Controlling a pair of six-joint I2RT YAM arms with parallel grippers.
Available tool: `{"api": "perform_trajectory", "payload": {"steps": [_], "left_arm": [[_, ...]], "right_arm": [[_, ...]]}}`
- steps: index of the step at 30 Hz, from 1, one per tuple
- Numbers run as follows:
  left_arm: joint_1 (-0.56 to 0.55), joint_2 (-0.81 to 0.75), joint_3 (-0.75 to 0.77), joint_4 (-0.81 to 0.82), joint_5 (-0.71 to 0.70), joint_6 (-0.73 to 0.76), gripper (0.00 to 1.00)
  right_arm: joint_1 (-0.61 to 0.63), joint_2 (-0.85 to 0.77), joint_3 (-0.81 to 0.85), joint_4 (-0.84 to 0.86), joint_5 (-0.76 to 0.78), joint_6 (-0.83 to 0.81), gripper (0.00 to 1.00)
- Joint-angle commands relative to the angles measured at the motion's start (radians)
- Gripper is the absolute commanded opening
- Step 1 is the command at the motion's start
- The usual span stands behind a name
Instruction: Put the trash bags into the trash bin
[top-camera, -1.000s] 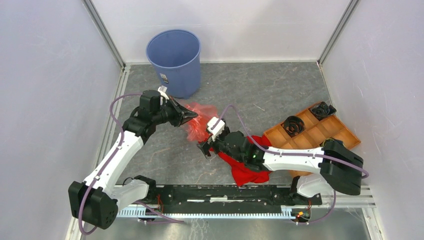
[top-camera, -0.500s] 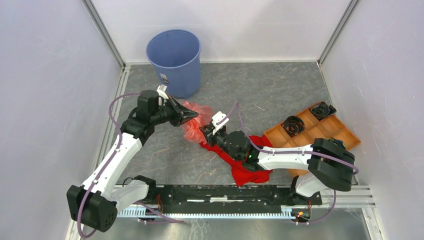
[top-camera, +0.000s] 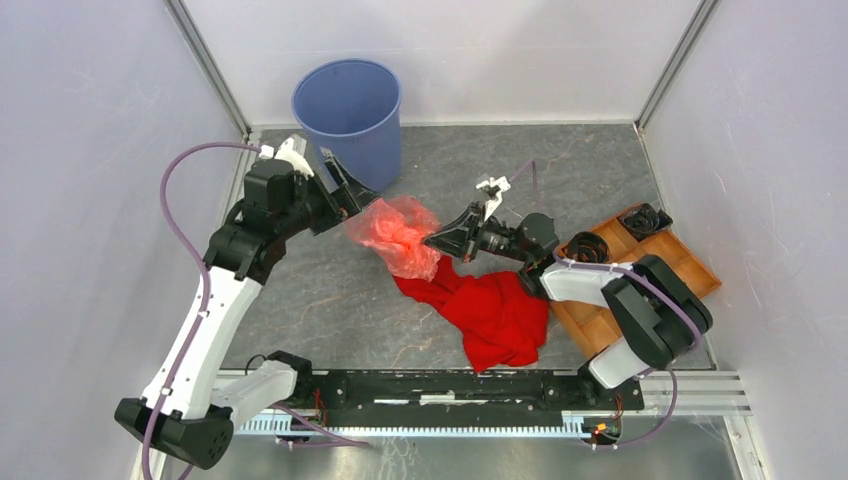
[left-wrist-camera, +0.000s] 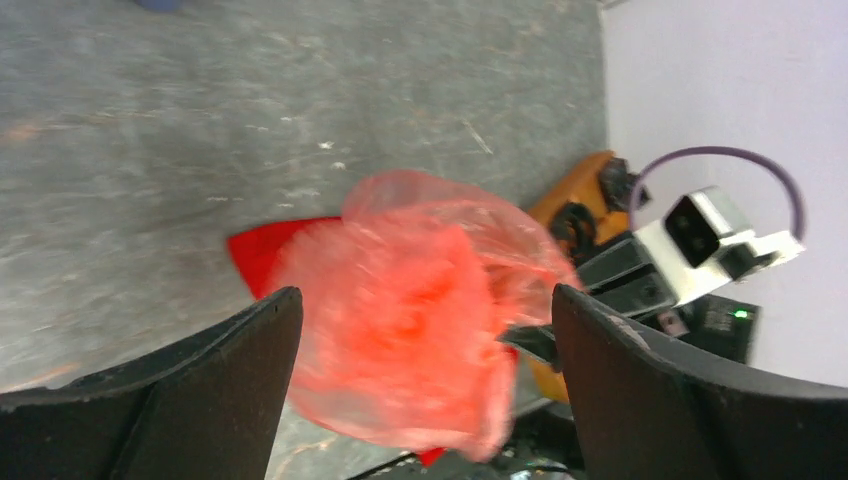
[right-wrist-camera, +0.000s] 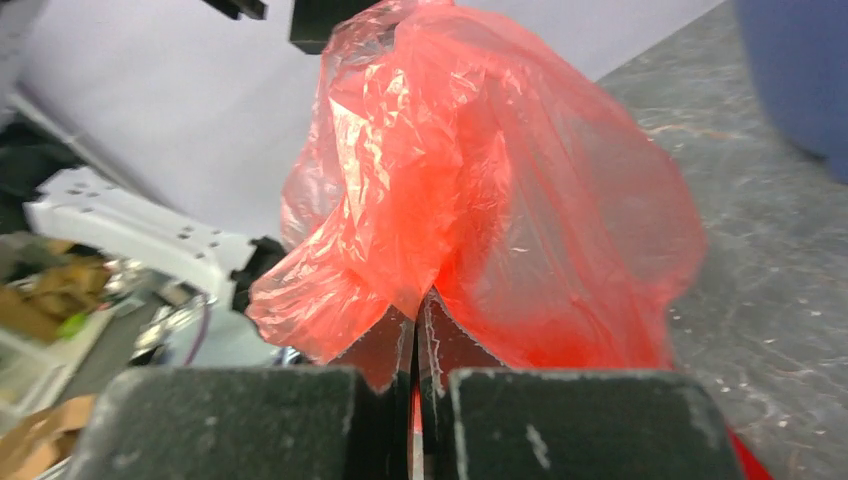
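The trash bag (top-camera: 398, 236) is a wrinkly translucent red-orange film, held up off the table between the two arms. My right gripper (top-camera: 432, 240) is shut on its right edge; the film (right-wrist-camera: 480, 190) is pinched between the fingertips and billows above them. My left gripper (top-camera: 350, 203) stands open just left of the bag, which hangs blurred (left-wrist-camera: 410, 320) between the wide-spread fingers without touching them. The blue trash bin (top-camera: 349, 122) stands upright at the back, right behind the left gripper, and looks empty.
A red cloth (top-camera: 485, 312) lies on the table under and right of the bag. An orange-brown compartment tray (top-camera: 640, 262) with dark items sits at the right, beside the right arm. White walls close in on three sides.
My left gripper let go of the bag, opened wide and drew back toward the bin. My right gripper closed on the bag and rose a little, taking it over from the left.
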Motion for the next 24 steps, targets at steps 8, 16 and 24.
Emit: {"api": "perform_trajectory", "payload": {"steps": [8,16,24], "left_arm": [[0.003,-0.075,-0.113,-0.105,-0.22,0.078,0.93],[0.003,-0.066,-0.161,0.012,-0.039,0.039,0.75],[0.003,-0.075,-0.163,0.052,0.051,0.012,0.59]], "right_arm": [[-0.121,0.08,-0.053,0.46,-0.306,0.341,0.0],[-0.12,0.054,-0.059,0.358,-0.311,0.26,0.0],[-0.12,0.058,-0.053,0.267,-0.306,0.186,0.01]]}}
